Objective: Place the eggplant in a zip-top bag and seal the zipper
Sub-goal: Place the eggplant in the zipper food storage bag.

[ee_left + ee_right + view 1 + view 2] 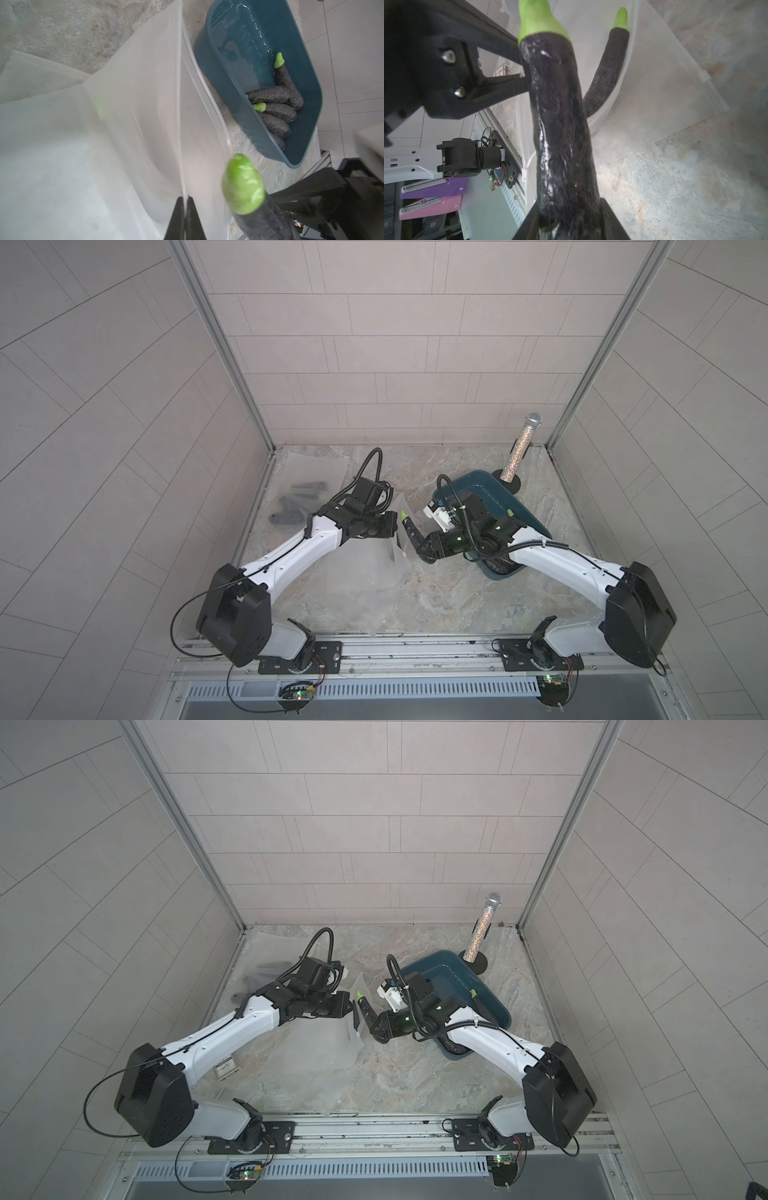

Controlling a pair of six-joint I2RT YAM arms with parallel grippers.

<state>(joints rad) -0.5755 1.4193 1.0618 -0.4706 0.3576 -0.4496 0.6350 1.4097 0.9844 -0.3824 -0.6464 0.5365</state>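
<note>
My left gripper (185,199) is shut on the raised edge of the clear zip-top bag (135,124), holding its mouth up off the table. In both top views the bag (365,572) (324,1048) trails toward the front. My right gripper (569,205) is shut on the thick end of a dark purple eggplant (560,124). Its green stem (243,185) points at the bag's mouth, just beside the left fingers. In both top views the eggplant (409,531) (365,1011) lies between the two grippers (397,531) (419,545). A curved mirror image of it shows on the bag film.
A dark teal bin (519,506) (228,83) behind my right arm holds several more eggplants (276,108). A glittery microphone (521,448) stands on a black base at the back right. Another clear bag with dark items (307,489) lies at the back left. A small card (226,1067) lies under my left arm.
</note>
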